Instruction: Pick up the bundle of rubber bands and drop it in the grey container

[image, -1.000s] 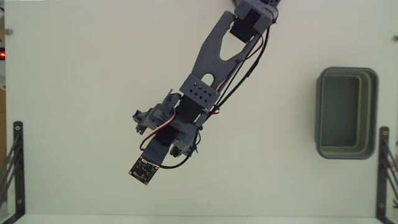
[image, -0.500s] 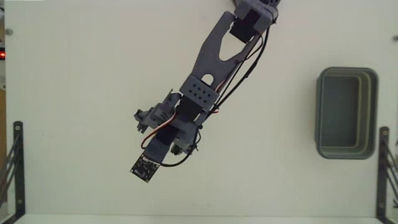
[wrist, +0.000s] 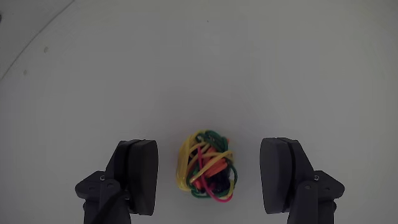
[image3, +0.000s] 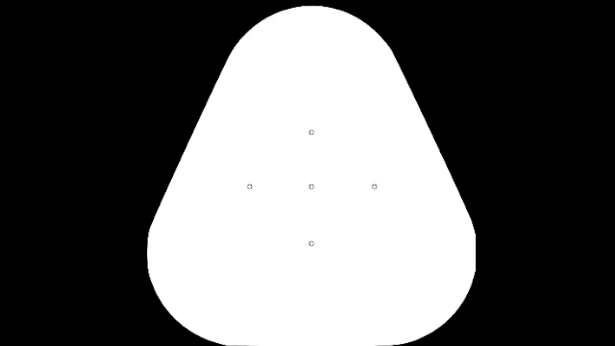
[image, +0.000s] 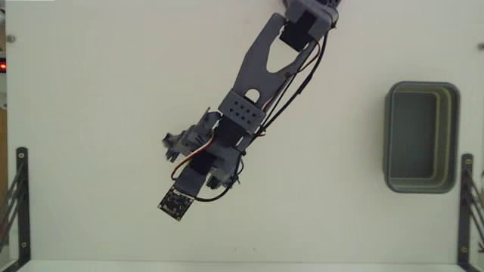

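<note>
- Nearest to us in the wrist view, the gripper [wrist: 211, 180] stands wide apart, its two dark fingers [wrist: 140, 174] at either side of the lower edge, holding nothing.
- Between those fingers we see the bundle of rubber bands [wrist: 206, 166], a small ball of yellow, green and red strands lying on the white table [wrist: 199, 62]. It sits a little nearer the finger on the left of that view, with a clear gap on each side, touching neither.
- In the fixed view the bundle itself is hidden under the arm [image: 249, 106], which reaches from the top edge down toward the lower left.
- At the arm's low end we see a small black circuit board [image: 175, 204] with tiny dots on it.
- Against the picture from half a second ago, the arm has barely shifted; only the grey parts on the left of its wrist look a touch blurred. Over the full second the board end has crept slightly.
- Farther off, the grey container [image: 421, 137] stands at the right side of the table, well apart from the arm, and has not moved.
- Black metal brackets [image: 17, 204] stand at the table's lower corners.
</note>
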Robot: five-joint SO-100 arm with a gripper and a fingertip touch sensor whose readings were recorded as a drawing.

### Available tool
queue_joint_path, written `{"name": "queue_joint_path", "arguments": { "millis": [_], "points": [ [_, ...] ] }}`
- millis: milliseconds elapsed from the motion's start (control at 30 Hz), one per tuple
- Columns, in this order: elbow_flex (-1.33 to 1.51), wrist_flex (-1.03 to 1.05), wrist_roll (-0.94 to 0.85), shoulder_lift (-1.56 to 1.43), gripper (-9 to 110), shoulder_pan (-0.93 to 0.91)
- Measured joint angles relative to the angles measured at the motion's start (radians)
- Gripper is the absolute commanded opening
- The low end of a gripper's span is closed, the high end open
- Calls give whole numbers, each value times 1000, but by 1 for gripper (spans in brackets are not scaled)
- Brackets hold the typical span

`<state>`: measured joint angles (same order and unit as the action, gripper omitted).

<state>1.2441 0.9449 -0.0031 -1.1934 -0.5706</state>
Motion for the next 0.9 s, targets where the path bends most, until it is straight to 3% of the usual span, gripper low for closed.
{"name": "queue_joint_path", "arguments": {
  "millis": [900],
  "points": [
    [40, -31, -2, 0, 110, 2]
  ]
}}
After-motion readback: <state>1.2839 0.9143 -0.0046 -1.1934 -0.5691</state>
